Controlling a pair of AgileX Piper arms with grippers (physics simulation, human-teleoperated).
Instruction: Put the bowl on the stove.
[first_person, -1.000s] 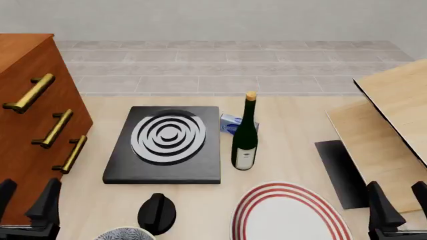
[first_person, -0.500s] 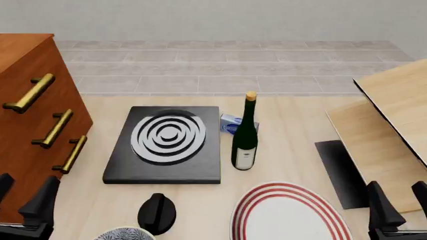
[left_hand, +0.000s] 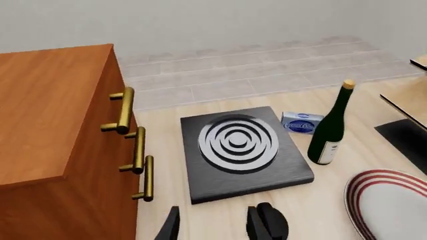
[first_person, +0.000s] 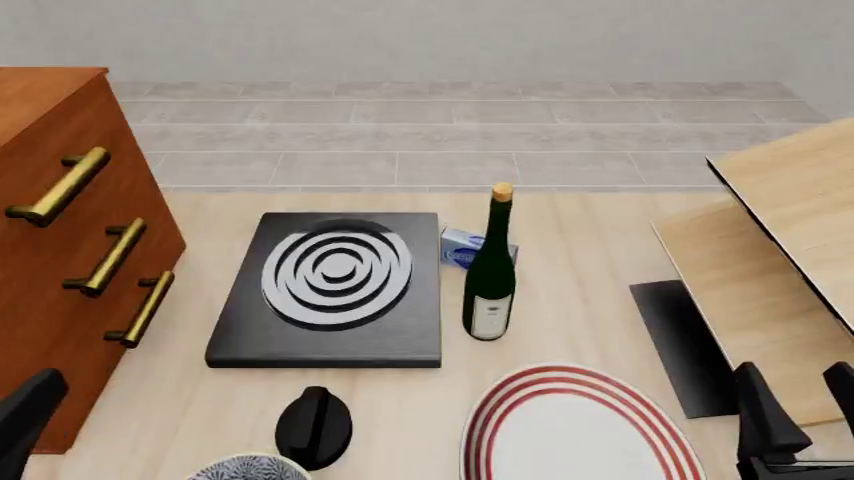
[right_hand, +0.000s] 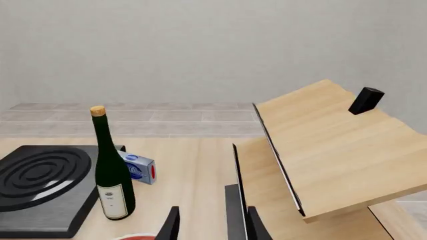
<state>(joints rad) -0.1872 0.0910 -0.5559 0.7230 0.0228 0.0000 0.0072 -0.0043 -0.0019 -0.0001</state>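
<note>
We bring our left pincer (left_hand: 210, 225), its fingers parted and empty, out to the left, away from the bowl (first_person: 250, 468), turning askew.

I see matt black stove (first_person: 327, 290) with silvery metal-look rings; glossy dark glass bottle (first_person: 490, 270); reddish wood cabinet (first_person: 60, 230), shiny brass handles (first_person: 107, 258); pale wood table (first_person: 587, 250).
</note>
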